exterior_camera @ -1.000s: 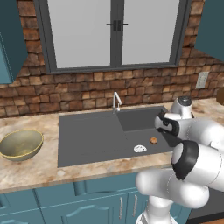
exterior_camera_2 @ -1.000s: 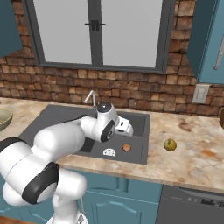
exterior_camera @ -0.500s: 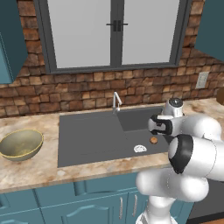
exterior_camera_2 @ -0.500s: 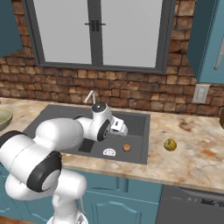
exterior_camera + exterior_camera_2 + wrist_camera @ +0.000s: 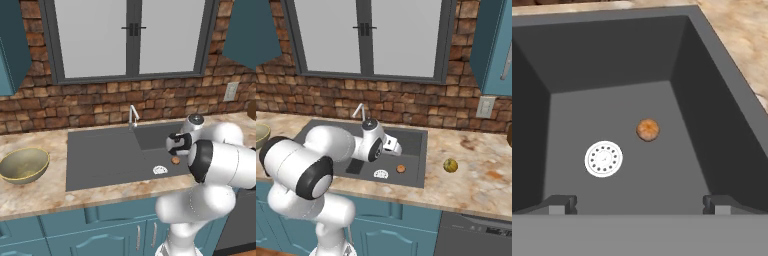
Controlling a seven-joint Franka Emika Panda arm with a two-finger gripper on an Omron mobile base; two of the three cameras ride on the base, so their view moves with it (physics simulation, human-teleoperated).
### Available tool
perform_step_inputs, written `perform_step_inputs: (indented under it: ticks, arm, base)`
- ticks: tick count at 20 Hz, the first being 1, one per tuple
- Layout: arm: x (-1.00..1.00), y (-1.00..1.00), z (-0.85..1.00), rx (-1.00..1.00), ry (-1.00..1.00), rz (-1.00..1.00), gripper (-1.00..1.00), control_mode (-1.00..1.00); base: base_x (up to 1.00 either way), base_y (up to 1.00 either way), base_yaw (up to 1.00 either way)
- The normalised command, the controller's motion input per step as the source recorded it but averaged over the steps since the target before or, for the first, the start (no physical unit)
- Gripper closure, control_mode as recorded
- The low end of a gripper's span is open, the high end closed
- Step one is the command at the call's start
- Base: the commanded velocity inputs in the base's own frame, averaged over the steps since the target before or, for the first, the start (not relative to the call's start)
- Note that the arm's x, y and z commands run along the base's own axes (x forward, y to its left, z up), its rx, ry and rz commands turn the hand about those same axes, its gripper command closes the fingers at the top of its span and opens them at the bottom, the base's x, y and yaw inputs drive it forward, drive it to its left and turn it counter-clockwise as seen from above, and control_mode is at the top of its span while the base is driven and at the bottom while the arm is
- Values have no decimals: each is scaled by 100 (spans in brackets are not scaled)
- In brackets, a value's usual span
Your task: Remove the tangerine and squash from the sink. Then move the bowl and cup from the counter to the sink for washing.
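Arm swung over sink (image 5: 100,155), tangerine (image 5: 647,129) beside drain (image 5: 603,158)

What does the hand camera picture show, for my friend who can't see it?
A tiny orange tangerine lies on the floor of the dark grey sink, beside the round white drain and not touching it. The robot's open claw hangs above, a dark fingertip at each bottom corner.
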Motion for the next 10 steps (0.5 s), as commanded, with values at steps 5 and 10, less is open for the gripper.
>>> perform_step_inputs:
  ticks: [5, 10]
  arm:
    - [19, 0, -12, 0, 0, 0, -100, -100]
    - [19, -3, -11, 0, 0, 0, -100, -100]
  base:
    - [0, 0, 0]
    - [0, 0, 0]
